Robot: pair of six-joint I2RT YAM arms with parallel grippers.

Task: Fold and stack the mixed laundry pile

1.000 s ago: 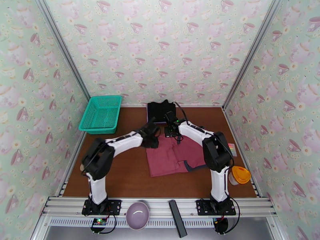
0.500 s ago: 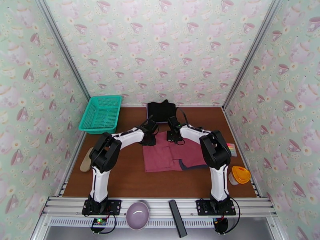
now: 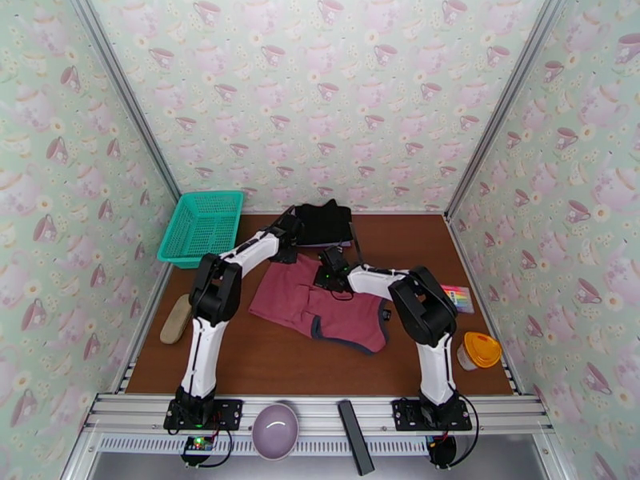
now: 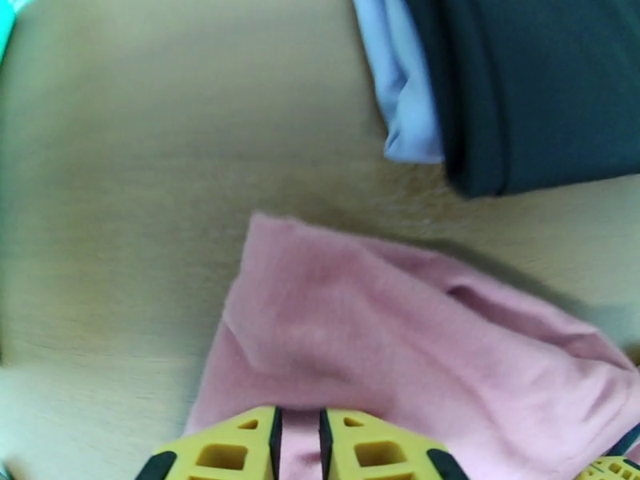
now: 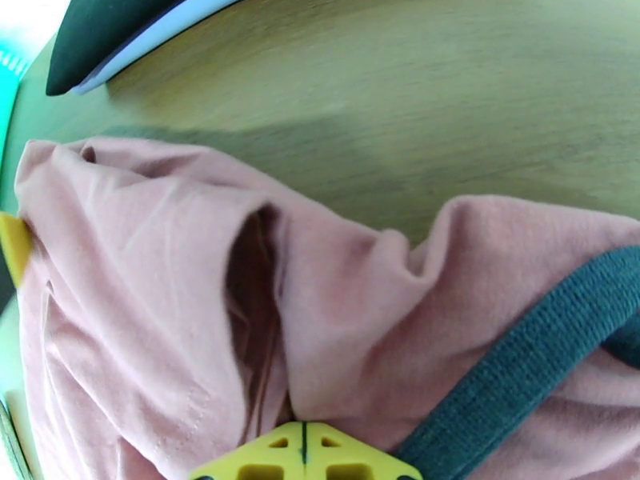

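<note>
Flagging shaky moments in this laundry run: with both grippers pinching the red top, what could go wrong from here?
The red top lies bunched and skewed between the left gripper and right gripper, so its fold may open. The left gripper is close to the black garment on the lavender cloth and could shove that stack.

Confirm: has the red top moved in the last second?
Yes. The dusty-red top slid left, toward the teal basket, and its far edge now lies closer to the black garment; it sits skewed.
</note>
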